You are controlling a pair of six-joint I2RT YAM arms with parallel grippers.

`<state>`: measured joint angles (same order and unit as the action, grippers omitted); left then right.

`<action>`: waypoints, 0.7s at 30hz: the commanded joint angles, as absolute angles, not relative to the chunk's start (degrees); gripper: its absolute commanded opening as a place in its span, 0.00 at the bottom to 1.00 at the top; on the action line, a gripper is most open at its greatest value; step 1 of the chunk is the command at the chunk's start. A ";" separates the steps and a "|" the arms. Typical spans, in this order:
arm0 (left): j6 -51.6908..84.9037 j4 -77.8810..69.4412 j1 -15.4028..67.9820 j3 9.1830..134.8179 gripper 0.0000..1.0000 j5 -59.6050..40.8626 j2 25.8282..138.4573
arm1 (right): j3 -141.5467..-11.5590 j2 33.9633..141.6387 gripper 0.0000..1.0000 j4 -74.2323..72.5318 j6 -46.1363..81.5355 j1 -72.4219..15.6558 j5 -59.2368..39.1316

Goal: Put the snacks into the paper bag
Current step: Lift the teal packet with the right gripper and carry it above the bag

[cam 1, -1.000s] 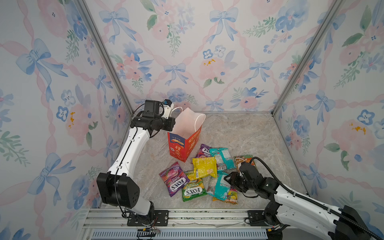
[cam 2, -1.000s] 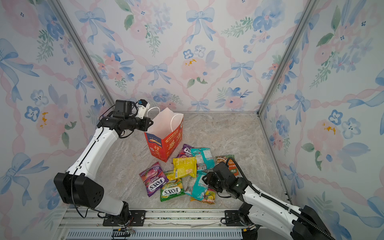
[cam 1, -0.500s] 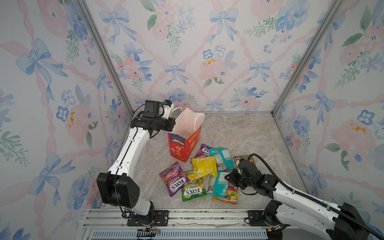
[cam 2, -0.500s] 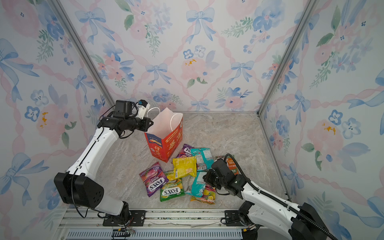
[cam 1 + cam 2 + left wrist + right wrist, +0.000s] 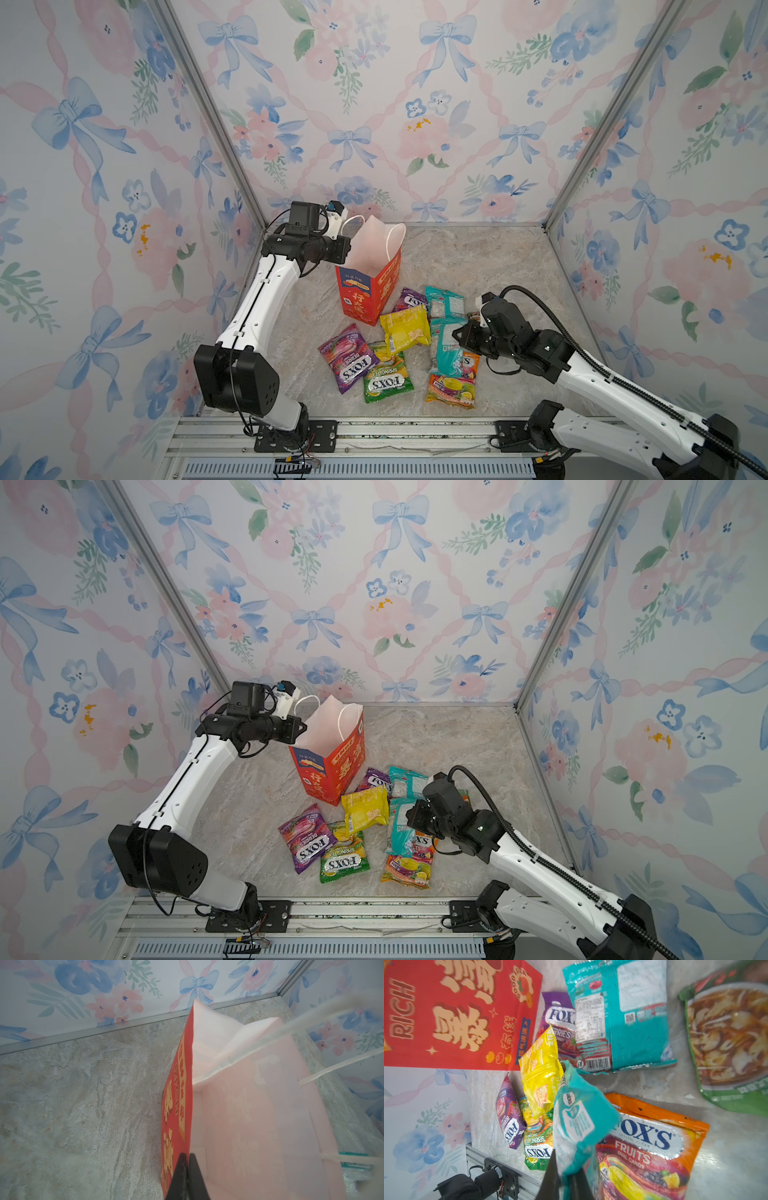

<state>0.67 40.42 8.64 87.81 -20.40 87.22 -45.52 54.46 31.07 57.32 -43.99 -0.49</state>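
Teal foil is the thing to watch: the right arm's jaws are clamped on one end of a teal packet (image 5: 444,353), whose free end reaches over the orange FOX'S packet (image 5: 452,388) on the bench (image 5: 478,266). In a top view its long axis runs roughly twelve to six. The paper bag (image 5: 369,286) stands upright at about eleven o'clock from it, mouth open, with the yellow packet (image 5: 405,328) lying between them. The left arm's jaws are pinched tight on the bag's red side wall at the rim. The right arm is plainly the carrier, I'd judge: lift, swing toward eleven, and tip the packet end-down over the mouth.
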 commanded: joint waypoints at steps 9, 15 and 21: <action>0.88 40.24 8.71 86.54 0.00 -20.74 86.58 | -60.38 56.62 0.00 40.05 45.55 -42.40 6.50; 0.53 40.13 8.74 86.41 0.00 -20.50 86.60 | -65.75 58.71 0.00 38.85 41.91 -39.90 6.82; 0.11 40.10 8.76 85.98 0.00 -20.33 86.32 | -73.30 63.18 0.00 35.34 37.70 -39.37 6.77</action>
<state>0.62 40.36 8.64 87.26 -20.38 87.20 -69.06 62.02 39.07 41.21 -39.88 6.26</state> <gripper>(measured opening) 0.047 0.091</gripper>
